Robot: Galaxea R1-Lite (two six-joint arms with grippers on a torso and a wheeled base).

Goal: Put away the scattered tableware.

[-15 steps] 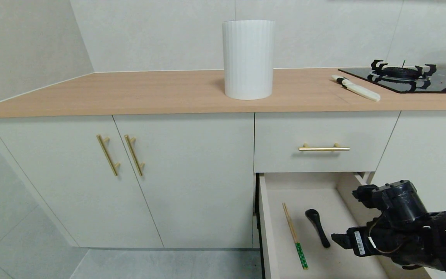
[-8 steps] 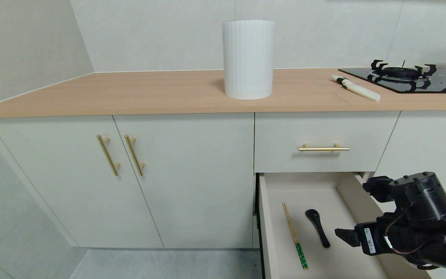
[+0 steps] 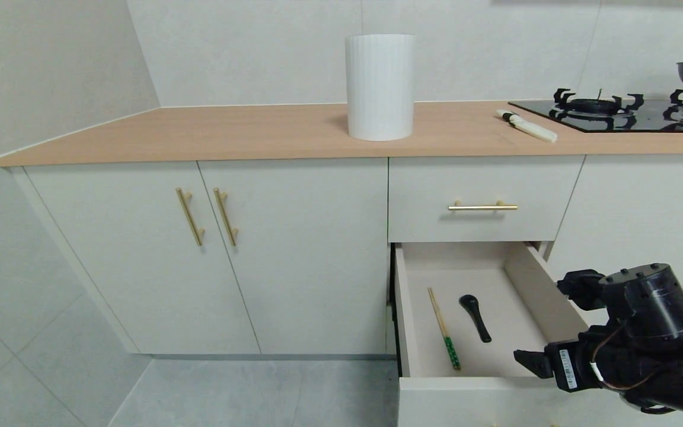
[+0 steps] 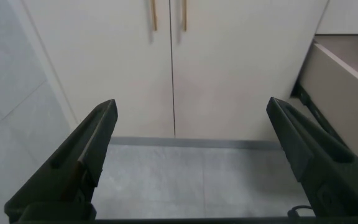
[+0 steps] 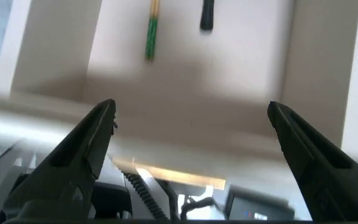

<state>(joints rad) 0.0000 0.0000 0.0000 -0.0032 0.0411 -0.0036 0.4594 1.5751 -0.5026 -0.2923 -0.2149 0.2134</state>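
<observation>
Probably chopsticks (image 5: 151,31), beyond right fingers (image 5: 82,158)

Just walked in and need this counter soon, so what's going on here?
The robot is putting tableware away. The lower drawer is pulled open, with chopsticks and a black spoon lying inside. Its right gripper hangs open and empty near the drawer's front; the left gripper, also open, is low in front of the cabinet doors. A white cloth pouch lies on the countertop.

Spoon (image 5: 207,17) and chopsticks (image 5: 151,34) — both cropped in the right wrist view
</observation>
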